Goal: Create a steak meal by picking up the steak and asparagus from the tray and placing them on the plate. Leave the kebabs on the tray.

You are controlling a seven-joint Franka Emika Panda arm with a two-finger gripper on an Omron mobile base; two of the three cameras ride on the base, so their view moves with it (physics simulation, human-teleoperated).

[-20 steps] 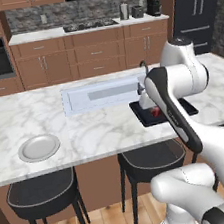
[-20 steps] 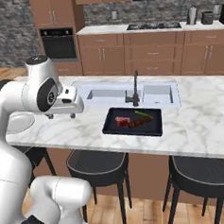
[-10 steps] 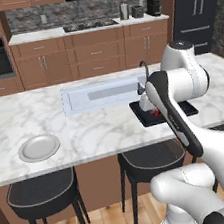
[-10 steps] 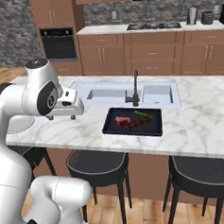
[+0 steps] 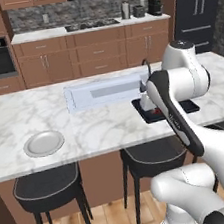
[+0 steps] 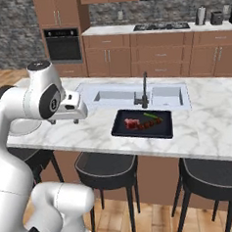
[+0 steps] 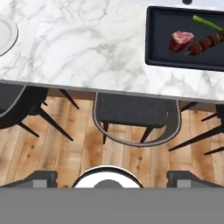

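The black tray (image 6: 139, 132) lies on the marble island in front of the sink. On it are the red steak (image 6: 132, 123), the dark kebabs (image 6: 149, 124) and the green asparagus (image 6: 151, 116). The hand view has them at its upper right: tray (image 7: 183, 61), steak (image 7: 181, 40), kebabs (image 7: 204, 45), asparagus (image 7: 206, 23). The round plate (image 5: 43, 143) sits far along the counter, and its edge shows again as plate (image 7: 3, 33). My gripper (image 6: 65, 121) hangs open and empty over the counter's front edge, between plate and tray, with its fingertips (image 7: 41, 177) wide apart.
A sink (image 6: 136, 94) with a dark faucet (image 6: 144, 89) is set into the island behind the tray. Black stools (image 7: 131, 111) stand under the counter's front edge on the wood floor. My own arm hides part of the tray (image 5: 145, 115) in the left base view.
The arm has shifted only slightly. Nothing on the counter has moved.
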